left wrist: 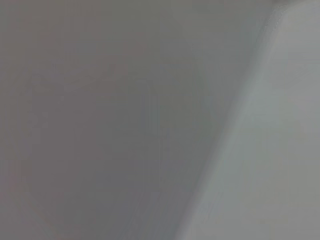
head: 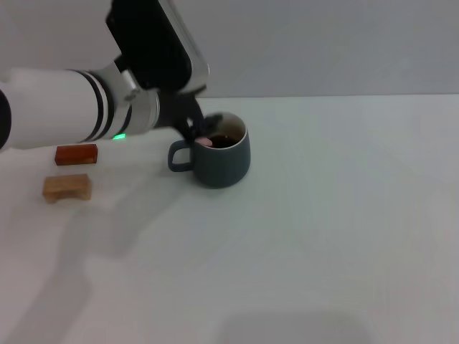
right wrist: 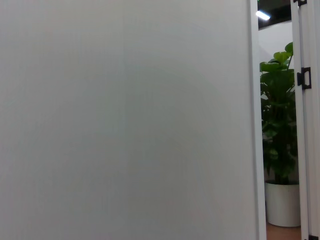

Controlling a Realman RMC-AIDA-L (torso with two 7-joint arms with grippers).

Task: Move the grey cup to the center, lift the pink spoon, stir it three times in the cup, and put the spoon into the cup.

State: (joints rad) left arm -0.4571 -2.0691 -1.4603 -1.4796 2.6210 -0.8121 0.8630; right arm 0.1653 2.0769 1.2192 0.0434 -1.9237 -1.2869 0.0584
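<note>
Left arm: reaches in from robot's left in head view, white forearm w/ black wrist unit, green LED lit on underside.
Left gripper [head: 197,131]: dark fingers at the near-left rim of the grey cup, above the handle side. Finger spread can't be read; fingers merge w/ cup rim and shadow. Whether it has hold of the spoon: cannot tell.
Grey cup [head: 222,163]: upright on the table, approx. centre-left of head view, loop handle facing robot's left. White inner wall visible, dark liquid inside.
Pink spoon [head: 204,142]: only a small pale pink patch shows, inside the cup opening at the handle side, touching or just beside the gripper tips. Rest of spoon hidden.
Orange-red block [head: 76,154]: flat on table, well to robot's left of cup, partly under the forearm.
Tan wooden block [head: 67,187]: just nearer the robot than the orange-red block, apart from it.
Table [head: 323,229]: pale surface, arm shadow falls across its left part.
Left wrist view: blurred grey surfaces only, nothing identifiable.
Right arm: not seen in head view. Right wrist view shows a white panel [right wrist: 125,120] and a potted plant [right wrist: 277,150] beyond it; no gripper fingers visible.
</note>
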